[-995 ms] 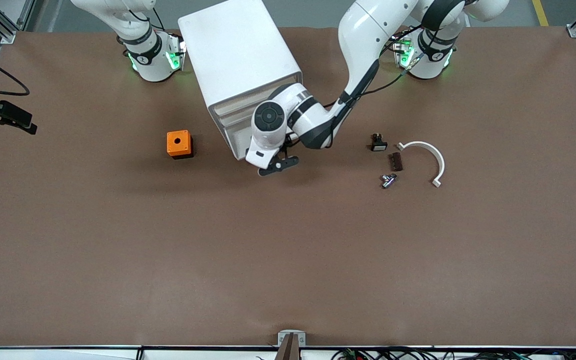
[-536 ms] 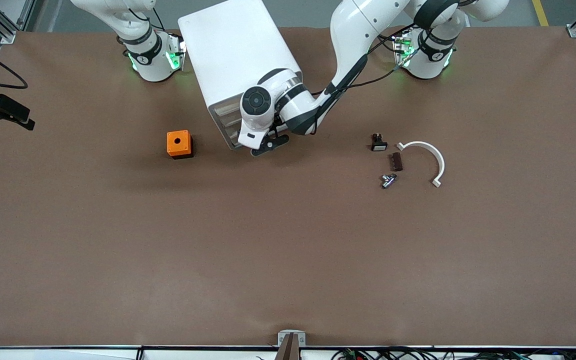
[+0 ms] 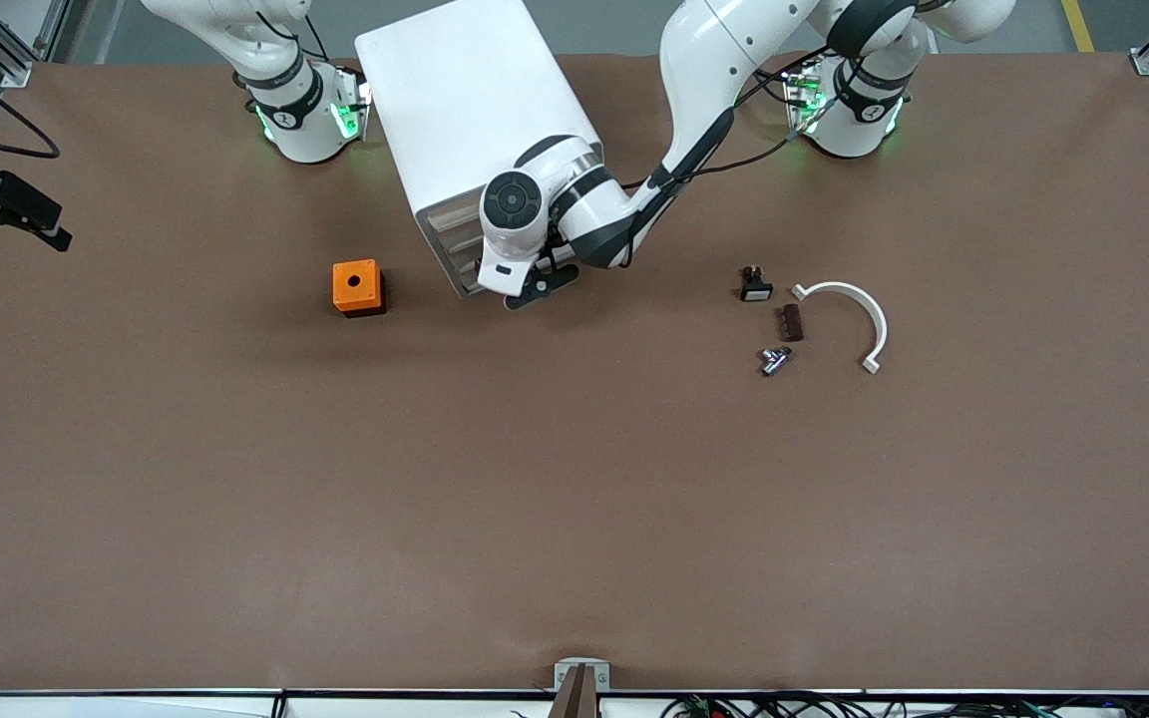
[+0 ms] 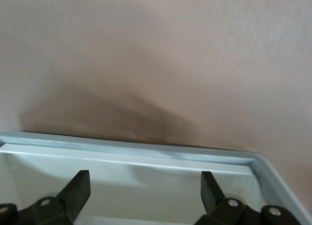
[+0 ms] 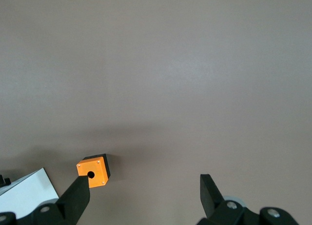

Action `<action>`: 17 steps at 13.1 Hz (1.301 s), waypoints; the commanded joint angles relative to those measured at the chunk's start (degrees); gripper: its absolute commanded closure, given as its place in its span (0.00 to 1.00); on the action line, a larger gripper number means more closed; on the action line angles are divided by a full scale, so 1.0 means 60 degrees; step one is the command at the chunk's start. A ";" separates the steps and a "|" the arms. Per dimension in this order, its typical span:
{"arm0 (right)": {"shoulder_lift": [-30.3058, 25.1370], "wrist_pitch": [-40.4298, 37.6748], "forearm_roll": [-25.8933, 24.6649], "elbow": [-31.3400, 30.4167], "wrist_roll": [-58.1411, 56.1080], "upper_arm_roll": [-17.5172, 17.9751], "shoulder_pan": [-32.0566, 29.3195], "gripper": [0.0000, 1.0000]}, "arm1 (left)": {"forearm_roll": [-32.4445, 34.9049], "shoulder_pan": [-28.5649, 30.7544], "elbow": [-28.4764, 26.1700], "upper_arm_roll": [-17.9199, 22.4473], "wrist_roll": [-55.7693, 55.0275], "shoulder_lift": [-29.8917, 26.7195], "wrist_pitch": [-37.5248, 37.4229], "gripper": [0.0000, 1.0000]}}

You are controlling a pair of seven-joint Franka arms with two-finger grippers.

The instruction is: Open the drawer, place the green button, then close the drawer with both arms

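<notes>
Fingers of the left gripper (image 4: 141,195) stood spread, nothing between them, right at the front lip of the drawer (image 4: 131,159). A second earlier that gripper sat further out from the cabinet (image 3: 465,110) with the drawer pulled out; half a second ago it had moved in against the cabinet face, and since then it barely shifted. Reads as the drawer pushed most of the way shut, so the closing step looked about done.

Right gripper (image 5: 144,198) also spread and empty, parked high off the edge of the table at the right arm's end, waiting. It drifted slightly over the last second. Its wrist camera looked down on the orange box (image 5: 93,170).

Button: not visible anywhere. Presumably inside the drawer, but the left wrist view showed only a pale strip of tray with no green cap. The left arm's wrist covered the lower cabinet front in the front view, so whether the drawer sat fully flush could not be told. Loose small parts (image 3: 772,319) lay untouched toward the left arm's end.
</notes>
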 commanded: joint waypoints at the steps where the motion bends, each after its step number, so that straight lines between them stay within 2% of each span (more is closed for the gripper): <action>1: -0.0252 0.0135 0.0176 -0.0254 -0.0111 0.0092 -0.0058 0.00 | 0.0529 0.1114 -0.0429 -0.0064 -0.0126 -0.0981 -0.0034 0.00; 6: -0.0178 -0.0040 0.0176 0.0038 0.0005 0.0107 -0.0058 0.00 | 0.1247 0.3794 -0.0414 -0.0064 0.1042 -0.2651 -0.1436 0.00; 9: -0.0105 -0.0275 0.0176 0.0317 0.0021 0.0107 -0.0058 0.00 | 0.1949 0.4938 -0.0429 -0.0064 0.1994 -0.3457 -0.2258 0.00; 13: 0.0027 -0.0567 0.0190 0.0624 0.0006 0.0107 -0.0072 0.00 | 0.2142 0.6652 -0.0400 -0.0108 0.4570 -0.4542 -0.2961 0.00; 17: 0.0115 -0.0641 0.0190 0.0743 0.0006 0.0107 -0.0058 0.00 | 0.2142 0.7825 -0.0385 -0.0093 0.6517 -0.5362 -0.3693 0.00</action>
